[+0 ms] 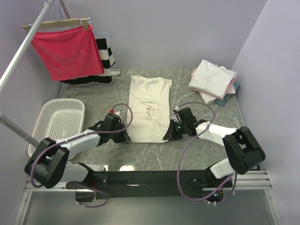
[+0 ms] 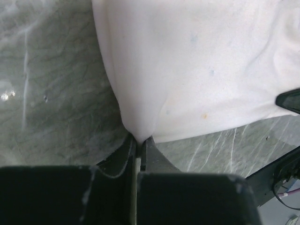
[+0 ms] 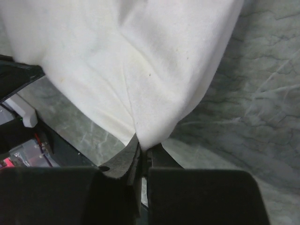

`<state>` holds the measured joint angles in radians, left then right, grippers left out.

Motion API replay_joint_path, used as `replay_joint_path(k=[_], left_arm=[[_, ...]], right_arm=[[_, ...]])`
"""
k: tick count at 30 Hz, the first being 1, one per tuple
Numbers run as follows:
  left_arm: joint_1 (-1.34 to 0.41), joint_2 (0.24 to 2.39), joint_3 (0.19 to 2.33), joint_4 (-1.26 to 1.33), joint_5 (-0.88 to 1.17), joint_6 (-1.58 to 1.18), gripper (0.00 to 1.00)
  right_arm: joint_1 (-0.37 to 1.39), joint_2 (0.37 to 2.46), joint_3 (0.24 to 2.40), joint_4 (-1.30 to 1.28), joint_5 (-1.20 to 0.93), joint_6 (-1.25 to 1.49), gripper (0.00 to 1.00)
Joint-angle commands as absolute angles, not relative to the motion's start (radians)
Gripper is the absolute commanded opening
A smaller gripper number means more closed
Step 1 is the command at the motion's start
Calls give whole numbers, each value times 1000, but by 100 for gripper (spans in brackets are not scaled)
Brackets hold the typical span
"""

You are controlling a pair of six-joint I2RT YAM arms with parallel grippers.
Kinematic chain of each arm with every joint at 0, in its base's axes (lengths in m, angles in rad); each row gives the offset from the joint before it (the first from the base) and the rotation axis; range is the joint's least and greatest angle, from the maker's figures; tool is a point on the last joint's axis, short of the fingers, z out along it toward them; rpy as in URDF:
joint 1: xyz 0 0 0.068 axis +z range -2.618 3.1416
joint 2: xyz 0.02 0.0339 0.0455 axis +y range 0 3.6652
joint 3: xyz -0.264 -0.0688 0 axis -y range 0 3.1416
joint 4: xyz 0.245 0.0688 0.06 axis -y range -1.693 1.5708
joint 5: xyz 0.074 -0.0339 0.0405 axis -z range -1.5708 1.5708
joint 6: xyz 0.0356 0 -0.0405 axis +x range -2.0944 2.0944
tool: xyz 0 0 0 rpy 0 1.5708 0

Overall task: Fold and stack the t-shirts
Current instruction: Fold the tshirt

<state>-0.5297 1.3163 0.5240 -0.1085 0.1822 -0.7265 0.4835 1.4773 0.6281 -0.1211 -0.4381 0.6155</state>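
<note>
Left gripper (image 2: 138, 140), right gripper (image 3: 143, 146) tight on near corners of cream t-shirt (image 1: 149, 105); grey marbled table (image 1: 206, 154), lilac walls (image 1: 164, 33).

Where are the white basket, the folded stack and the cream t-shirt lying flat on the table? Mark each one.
white basket (image 1: 58, 124), top external view, on its bare mesh floor.
folded stack (image 1: 212, 77), top external view, on the top white shirt.
cream t-shirt (image 1: 150, 92), top external view, on the upper middle of the cloth.

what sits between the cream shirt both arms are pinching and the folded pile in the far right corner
Nothing visible does. Only bare grey marble table lies between the laid-out cream cotton t-shirt and the stack of folded shirts. The left fingers and right fingers pinch its near corners.
</note>
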Motion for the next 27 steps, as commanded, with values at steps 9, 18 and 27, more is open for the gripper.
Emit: replay_joint_path(k=[9, 18, 27], left_arm=[[-693, 941, 508, -400, 51, -917, 1], [-724, 1057, 754, -477, -121, -846, 1], [-525, 1411, 1027, -290, -123, -669, 1]], right_arm=[[537, 1025, 485, -308, -416, 583, 0], [543, 969, 670, -388, -220, 528, 0], [456, 1430, 1012, -325, -158, 359, 0]])
